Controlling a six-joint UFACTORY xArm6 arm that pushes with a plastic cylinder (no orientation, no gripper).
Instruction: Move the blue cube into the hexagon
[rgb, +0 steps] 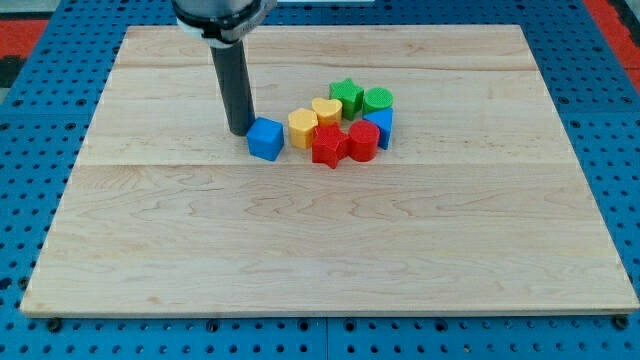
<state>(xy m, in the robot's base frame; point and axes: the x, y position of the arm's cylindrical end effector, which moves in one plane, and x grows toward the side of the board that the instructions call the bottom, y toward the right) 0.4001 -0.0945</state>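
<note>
Wooden board near half bare. Blue cube mid-board, just left of yellow hexagon, small gap. My tip, bare rod holding nothing, at cube's left face, touching or nearly. Step: push under way. Next: slide rightward, cube into hexagon. Red star, red cylinder, yellow heart, green blocks crowd behind.

Upright dark rod, my tip down at table level.
</note>
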